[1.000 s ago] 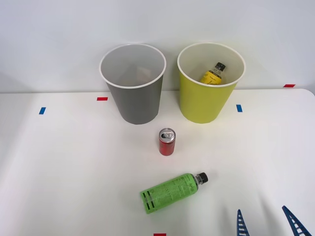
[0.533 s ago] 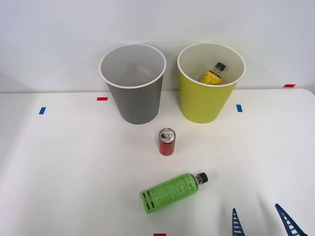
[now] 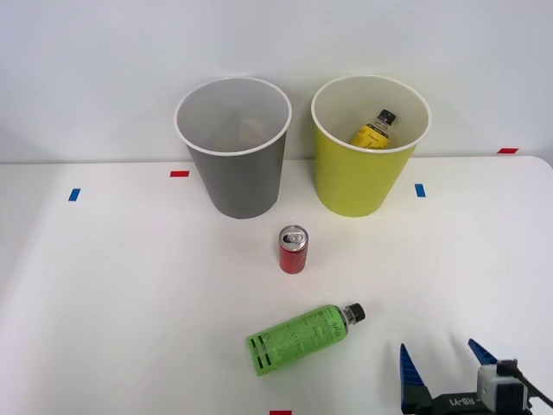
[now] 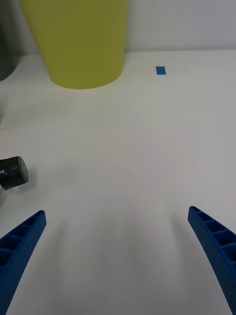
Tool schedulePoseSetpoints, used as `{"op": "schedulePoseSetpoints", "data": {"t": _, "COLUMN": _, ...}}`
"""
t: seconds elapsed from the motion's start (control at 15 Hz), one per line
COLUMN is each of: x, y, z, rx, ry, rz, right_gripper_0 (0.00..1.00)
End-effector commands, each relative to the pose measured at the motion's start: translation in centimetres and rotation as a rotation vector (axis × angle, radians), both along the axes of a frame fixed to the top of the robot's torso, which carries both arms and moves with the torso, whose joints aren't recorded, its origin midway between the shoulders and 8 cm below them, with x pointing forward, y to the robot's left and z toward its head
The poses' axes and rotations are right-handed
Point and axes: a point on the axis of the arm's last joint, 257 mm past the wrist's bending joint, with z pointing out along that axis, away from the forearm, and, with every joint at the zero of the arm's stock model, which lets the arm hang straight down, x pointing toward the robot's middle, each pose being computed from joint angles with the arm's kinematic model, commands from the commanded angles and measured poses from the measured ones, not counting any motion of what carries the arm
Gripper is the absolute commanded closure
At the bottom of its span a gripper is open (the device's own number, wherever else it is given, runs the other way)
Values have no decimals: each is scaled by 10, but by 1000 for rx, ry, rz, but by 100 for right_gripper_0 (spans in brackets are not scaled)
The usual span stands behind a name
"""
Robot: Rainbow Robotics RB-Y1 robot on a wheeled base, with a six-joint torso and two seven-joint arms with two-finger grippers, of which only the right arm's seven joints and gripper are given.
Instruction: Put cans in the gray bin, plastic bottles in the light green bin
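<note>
A small red can [image 3: 293, 249] stands upright on the white table in front of the gray bin [image 3: 235, 180]. The light green bin [image 3: 360, 177] [image 4: 78, 44] stands right of it and holds a yellow-labelled plastic bottle [image 3: 373, 130]. A green-labelled bottle [image 3: 300, 338] lies on its side nearer me, its black cap [image 3: 354, 313] [image 4: 12, 172] pointing toward my right gripper. My right gripper [image 3: 445, 359] [image 4: 118, 251] is open at the table's near right, a short way right of that cap, with nothing between its fingers.
Blue tape marks [image 3: 74, 194] [image 3: 420, 190] [image 4: 161, 70] and red tape marks [image 3: 180, 174] [image 3: 507, 150] [image 3: 280, 412] lie on the table [image 3: 130, 294]. A pale wall stands behind the bins.
My right gripper has come further into the front view, moving forward and left toward the green bottle's cap. Bins, can and bottles have not moved.
</note>
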Motion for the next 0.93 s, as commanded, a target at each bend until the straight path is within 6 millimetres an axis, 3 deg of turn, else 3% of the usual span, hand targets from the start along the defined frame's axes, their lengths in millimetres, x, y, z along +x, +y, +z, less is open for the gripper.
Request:
{"op": "schedulePoseSetpoints", "data": {"t": 0.07, "x": 25, "y": 29, "z": 37, "rx": 226, "ry": 182, "rz": 6, "right_gripper_0": 0}}
{"op": "schedulePoseSetpoints", "data": {"t": 0.47, "x": 53, "y": 67, "z": 33, "rx": 594, "ry": 439, "rz": -127, "right_gripper_0": 0}}
{"op": "schedulePoseSetpoints", "data": {"t": 0.67, "x": 52, "y": 81, "z": 34, "rx": 740, "ry": 537, "rz": -220, "right_gripper_0": 0}}
{"op": "schedulePoseSetpoints", "data": {"t": 0.93, "x": 35, "y": 94, "z": 24, "rx": 823, "ry": 680, "rz": -331, "right_gripper_0": 0}}
